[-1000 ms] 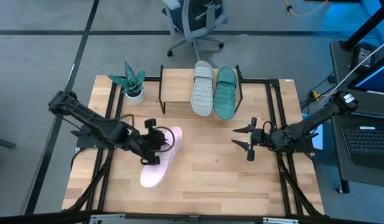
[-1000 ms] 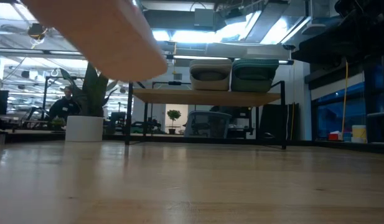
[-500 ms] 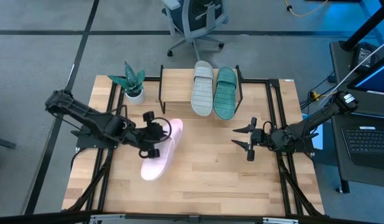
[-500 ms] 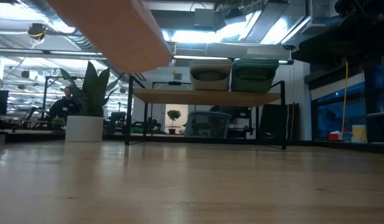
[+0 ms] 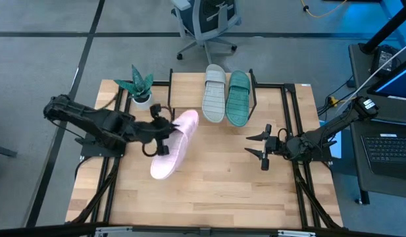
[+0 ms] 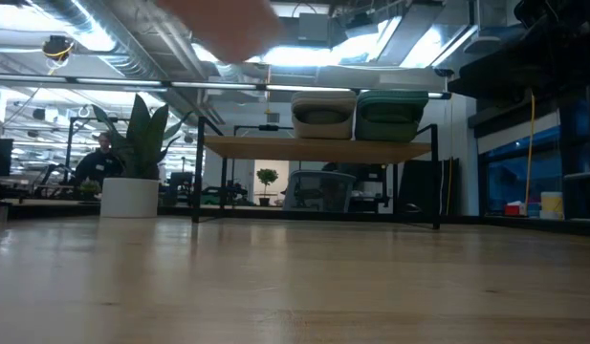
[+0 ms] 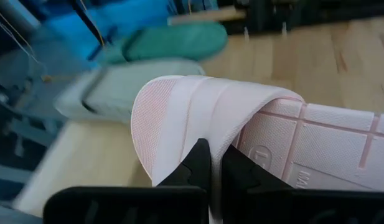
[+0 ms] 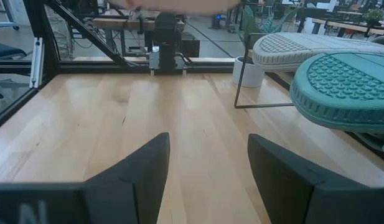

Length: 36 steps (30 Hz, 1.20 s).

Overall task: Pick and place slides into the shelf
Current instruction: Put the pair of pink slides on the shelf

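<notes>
So the big wooden table (image 5: pixel 209 191) takes up most of the overhead shot, with the shelf (image 5: pixel 184 92) sitting at its far edge next to a little potted plant (image 5: pixel 140 87).

On the shelf there's already the light grey slide (image 5: pixel 214 93) and the teal slide (image 5: pixel 239 97) lying side by side on its right part, soles down as far as I can tell. The left part of the plank is bare.

What's changed over the last second: the pink slide (image 5: pixel 174 143) has swung up and toward the shelf. A second ago it was lower over the middle of the table; now its front end is close to the shelf's free spot, just beside the grey one. From table level the pink blur has climbed almost out of the top of the shot, so it's clearly off the table. My read is that this is the carry phase for the last slide, placing still to do.

The left gripper (image 5: pixel 160 131) is clamped shut on the pink slide's strap; its wrist view shows both fingers (image 7: pixel 198 165) pinching the strap's edge. The right gripper (image 5: pixel 263 147) hangs over the table's right side, fingers wide, holding nothing.

There's some embossed marking on the pink slide's footbed in the left wrist view, but I can't read it.
</notes>
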Each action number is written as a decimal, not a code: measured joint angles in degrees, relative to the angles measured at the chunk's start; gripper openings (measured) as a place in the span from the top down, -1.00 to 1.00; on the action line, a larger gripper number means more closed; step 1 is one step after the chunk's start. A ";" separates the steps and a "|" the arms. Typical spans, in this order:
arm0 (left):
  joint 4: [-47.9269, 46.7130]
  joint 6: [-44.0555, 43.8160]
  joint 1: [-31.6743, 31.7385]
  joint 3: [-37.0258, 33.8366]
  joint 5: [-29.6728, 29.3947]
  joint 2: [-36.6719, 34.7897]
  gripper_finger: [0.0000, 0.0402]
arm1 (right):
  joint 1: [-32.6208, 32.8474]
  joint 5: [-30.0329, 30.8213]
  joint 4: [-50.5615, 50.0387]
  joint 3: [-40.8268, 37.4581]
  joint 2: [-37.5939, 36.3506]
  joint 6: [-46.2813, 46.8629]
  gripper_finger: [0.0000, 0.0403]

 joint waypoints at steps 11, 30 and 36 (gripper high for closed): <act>-3.78 4.86 4.79 7.02 -7.82 -0.37 0.99 | -0.01 0.00 -0.20 0.00 0.00 -0.02 -0.08; 1.46 12.15 22.22 7.10 2.52 3.28 0.99 | -0.01 0.02 -0.40 0.00 0.00 -0.07 -0.08; 2.97 14.23 27.79 7.11 3.14 5.14 0.99 | 0.00 0.02 -0.43 0.00 0.00 -0.07 -0.08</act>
